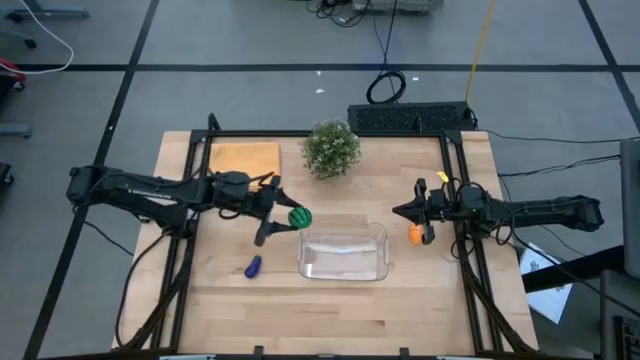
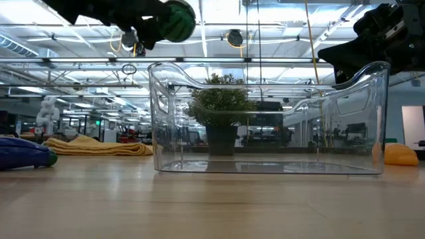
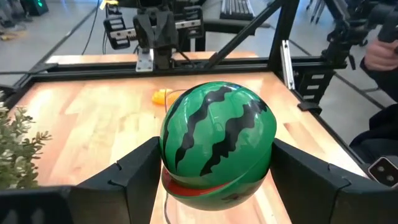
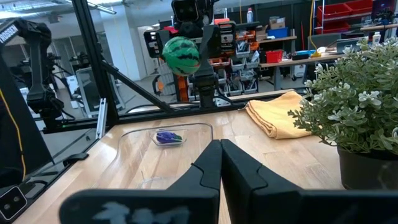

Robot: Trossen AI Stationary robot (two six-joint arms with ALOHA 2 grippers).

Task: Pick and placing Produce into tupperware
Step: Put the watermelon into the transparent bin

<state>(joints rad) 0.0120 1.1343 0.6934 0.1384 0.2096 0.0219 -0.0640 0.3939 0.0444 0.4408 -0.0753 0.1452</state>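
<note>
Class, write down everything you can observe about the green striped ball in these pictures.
The green striped ball looks like a toy watermelon: glossy, plastic-looking, bright green with wavy dark stripes and a red band showing low on it. The left gripper holds it, one jaw on either side. It hangs in the air, clear of the table, just beside the left end of the clear container, which holds no produce.

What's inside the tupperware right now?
Nothing: the tupperware is empty. The melon ball is held in the left gripper beside its rim. The walls are clear, so nothing is hidden.
</note>
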